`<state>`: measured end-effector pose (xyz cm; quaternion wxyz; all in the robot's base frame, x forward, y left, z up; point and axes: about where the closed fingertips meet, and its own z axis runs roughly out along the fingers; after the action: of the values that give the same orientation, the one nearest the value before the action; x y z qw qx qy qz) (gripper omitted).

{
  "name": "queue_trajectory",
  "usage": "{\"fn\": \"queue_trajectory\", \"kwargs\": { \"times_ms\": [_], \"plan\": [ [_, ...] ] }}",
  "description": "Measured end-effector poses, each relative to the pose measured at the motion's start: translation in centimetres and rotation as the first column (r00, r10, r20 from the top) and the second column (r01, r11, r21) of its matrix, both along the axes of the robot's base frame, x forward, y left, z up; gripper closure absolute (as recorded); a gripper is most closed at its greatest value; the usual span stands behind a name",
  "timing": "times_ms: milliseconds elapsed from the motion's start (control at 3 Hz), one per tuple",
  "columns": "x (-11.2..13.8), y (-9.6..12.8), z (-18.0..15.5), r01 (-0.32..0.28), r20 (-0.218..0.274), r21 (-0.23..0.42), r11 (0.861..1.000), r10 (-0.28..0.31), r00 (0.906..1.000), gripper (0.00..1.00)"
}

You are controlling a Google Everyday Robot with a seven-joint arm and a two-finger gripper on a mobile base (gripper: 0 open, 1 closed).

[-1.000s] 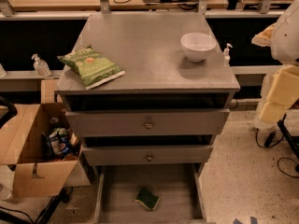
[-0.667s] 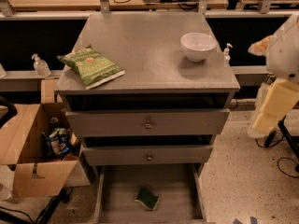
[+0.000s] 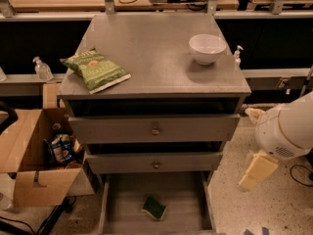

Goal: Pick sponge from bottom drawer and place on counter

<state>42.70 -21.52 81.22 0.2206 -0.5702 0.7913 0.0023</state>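
Down in the open bottom drawer, mid-floor: 1 sponge, flat, green face up. Probably light, soft and squashy; best pinched across the narrow sides. Gripper low at right beside the cabinet, well apart from it; fully open.

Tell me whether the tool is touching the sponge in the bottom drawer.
Apart. The camera view shows the tool hanging beside the cabinet, outside the bottom drawer, whose side wall lies between it and the sponge.
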Motion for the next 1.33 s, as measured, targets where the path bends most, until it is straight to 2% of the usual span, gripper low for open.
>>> {"fn": "queue_trajectory", "kwargs": {
  "times_ms": [333, 667, 1000, 1333],
  "plan": [
    [2.4, 0.0, -3.6, 0.041, 0.061, 0.035, 0.999, -0.044, 0.9972, 0.0],
    [3.7, 0.0, -2.8, 0.053, 0.119, 0.041, 0.998, -0.058, 0.9912, 0.0],
    [3.7, 0.0, -2.8, 0.053, 0.119, 0.041, 0.998, -0.057, 0.9913, 0.0],
    [3.6, 1.5, -4.6, 0.03, 0.089, 0.071, 0.997, -0.036, 0.9954, 0.0]
  ]
}}
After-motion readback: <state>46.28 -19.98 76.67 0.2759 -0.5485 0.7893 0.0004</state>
